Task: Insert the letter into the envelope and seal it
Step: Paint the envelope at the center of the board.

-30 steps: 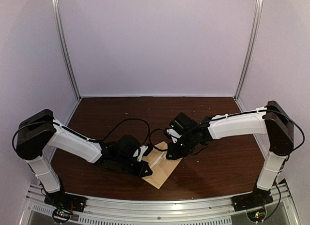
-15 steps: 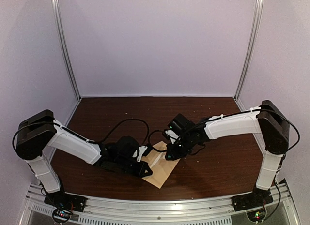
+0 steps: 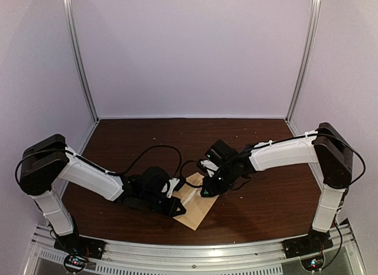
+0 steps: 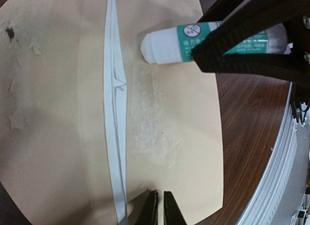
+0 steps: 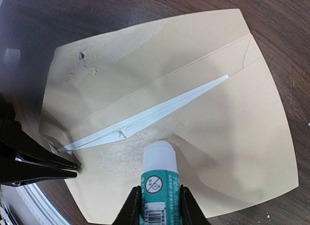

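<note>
The glue stick (image 5: 159, 185) bears a green label with a round crossed-out sign and a barcode. Its small white print is too blurred to read.

One envelope (image 4: 184, 138), letter (image 4: 118, 138), glue stick (image 4: 169, 43)

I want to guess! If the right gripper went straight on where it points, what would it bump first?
Probably the envelope: the right gripper's glue stick points at its tan paper, just short of the letter.
</note>
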You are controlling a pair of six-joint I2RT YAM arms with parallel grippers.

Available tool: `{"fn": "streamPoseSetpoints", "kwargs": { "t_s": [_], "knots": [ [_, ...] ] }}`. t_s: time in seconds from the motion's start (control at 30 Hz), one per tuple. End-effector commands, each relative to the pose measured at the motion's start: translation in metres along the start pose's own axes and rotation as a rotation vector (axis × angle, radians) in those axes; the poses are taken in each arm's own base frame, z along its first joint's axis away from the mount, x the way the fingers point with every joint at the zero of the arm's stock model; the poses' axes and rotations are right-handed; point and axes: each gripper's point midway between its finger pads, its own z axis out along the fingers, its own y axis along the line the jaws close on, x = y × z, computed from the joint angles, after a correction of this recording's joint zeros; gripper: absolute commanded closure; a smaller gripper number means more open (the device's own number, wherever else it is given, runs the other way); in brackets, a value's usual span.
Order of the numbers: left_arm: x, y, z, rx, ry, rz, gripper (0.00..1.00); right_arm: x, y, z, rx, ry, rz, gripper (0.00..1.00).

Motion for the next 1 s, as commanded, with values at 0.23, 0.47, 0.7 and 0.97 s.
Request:
{"fn": "streamPoseSetpoints", "kwargs": {
  "t_s": [0.23, 0.47, 0.7, 0.97],
  "knots": [
    [0.028, 0.026, 0.007, -0.084, 0.075, -0.034, 0.95, 0.045, 0.021, 0.016, -0.046, 0.144, -0.041, 1.00],
    [0.030, 0.027, 0.007, -0.085, 0.076, -0.037, 0.95, 0.047, 0.039, 0.016, -0.074, 0.145, -0.056, 1.00],
    [0.032, 0.029, 0.007, -0.087, 0.081, -0.038, 0.95, 0.032, 0.030, 0.013, -0.014, 0.093, -0.025, 1.00],
    [0.036, 0.030, 0.006, -0.089, 0.087, -0.042, 0.96, 0.018, 0.007, 0.012, 0.042, 0.056, 0.018, 1.00]
  ]
}}
